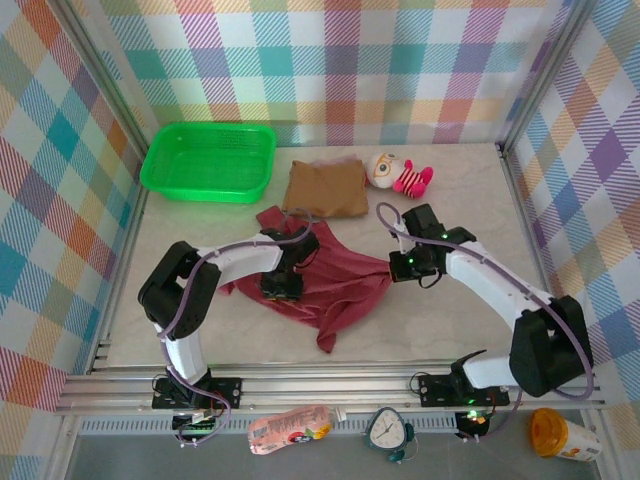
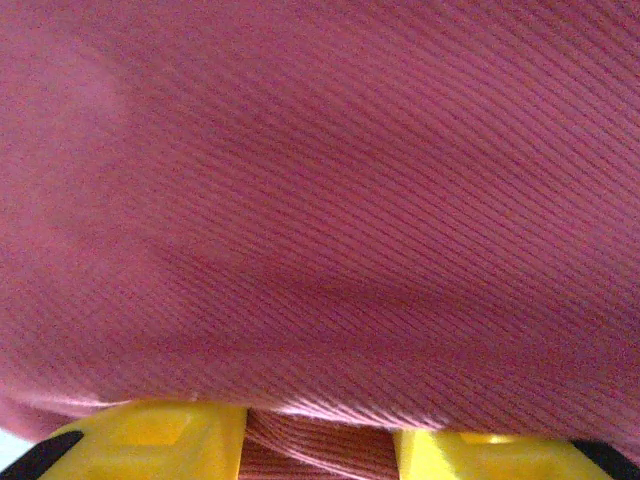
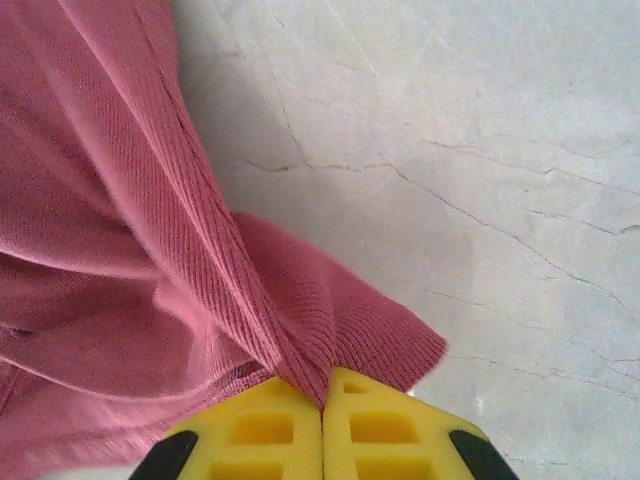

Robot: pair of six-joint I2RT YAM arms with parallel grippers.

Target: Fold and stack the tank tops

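Right jaws pinch maroon tank top (image 1: 340, 285) | left jaws apart on it, grip unclear | tan tank top (image 1: 325, 188), toy (image 1: 397, 173) beyond

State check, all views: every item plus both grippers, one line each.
green basket: upright, empty.
tan tank top: folded, flat beside the green basket.
maroon tank top: unfolded, rumpled on the table, one edge pinched.
plush toy: lying on the table, nothing touching it.
left gripper: fingers apart with the maroon tank top between them; whether it grips, cannot tell.
right gripper: shut on the maroon tank top's edge.
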